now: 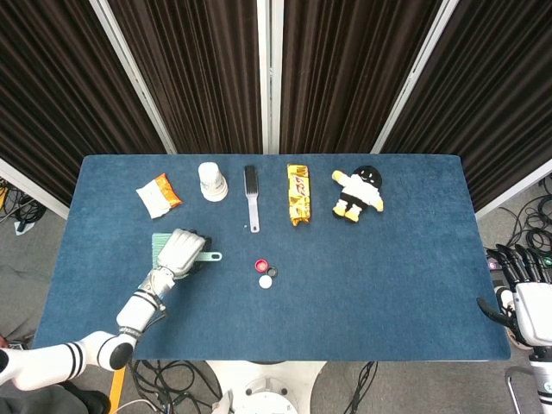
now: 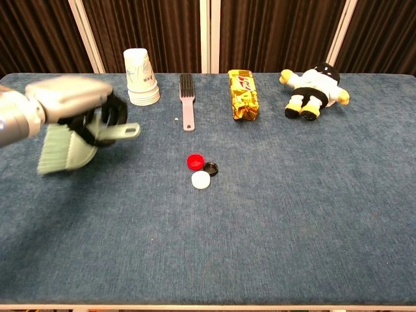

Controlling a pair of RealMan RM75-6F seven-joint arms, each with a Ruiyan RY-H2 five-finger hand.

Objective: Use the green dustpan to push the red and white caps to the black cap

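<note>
Fingers (image 2: 97, 120) of the left hand (image 1: 179, 251) grip the green dustpan (image 2: 68, 148), left of the red cap (image 2: 195, 160), white cap (image 2: 201, 180) and black cap (image 2: 210, 169), which touch; lower it flat.

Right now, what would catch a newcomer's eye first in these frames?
The left hand, at the table's left side, holds the green dustpan well clear of the caps. Near the middle of the blue table, the red cap, white cap and black cap sit bunched together. Along the far edge lie a snack bag, stacked paper cups, a brush, a gold wrapped bar and a plush toy.
</note>
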